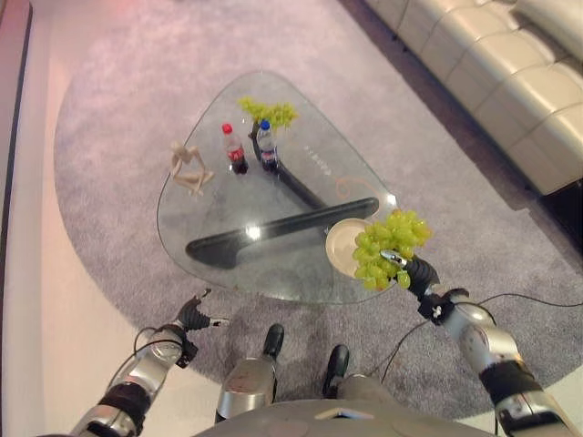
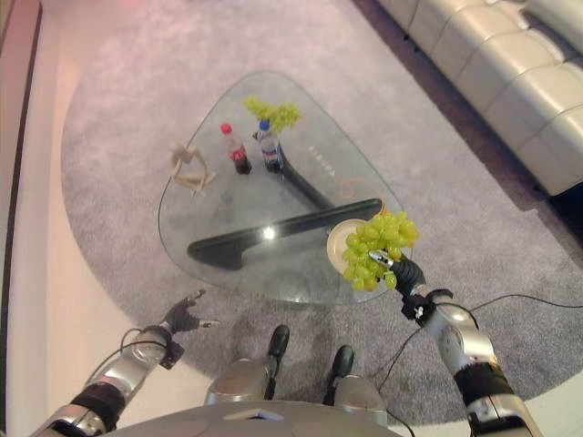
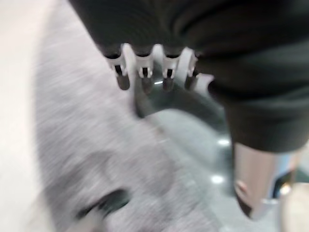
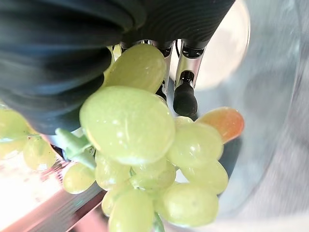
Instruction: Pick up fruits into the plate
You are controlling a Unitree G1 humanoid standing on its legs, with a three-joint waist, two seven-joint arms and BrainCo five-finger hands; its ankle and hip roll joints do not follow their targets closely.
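The right robot hand [image 1: 407, 267] grips one grape bunch [image 1: 390, 244] over one plate [image 1: 344, 240]; a second bunch [image 1: 268, 111] and two bottles [image 1: 235, 148] stand on the surface [image 1: 219, 218]; the left robot hand [image 1: 193, 315] hangs relaxed, fingers loose.

green grapes [image 1: 390, 246] (one bunch) held over the cream plate [image 1: 342, 238].

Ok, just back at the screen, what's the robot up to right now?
The right hand holds a bunch of green grapes over the cream plate at the near edge of the glass table. A second grape bunch lies at the far end, beside two bottles. A wooden figure sits nearby. The left hand hangs idle and open, off the table.
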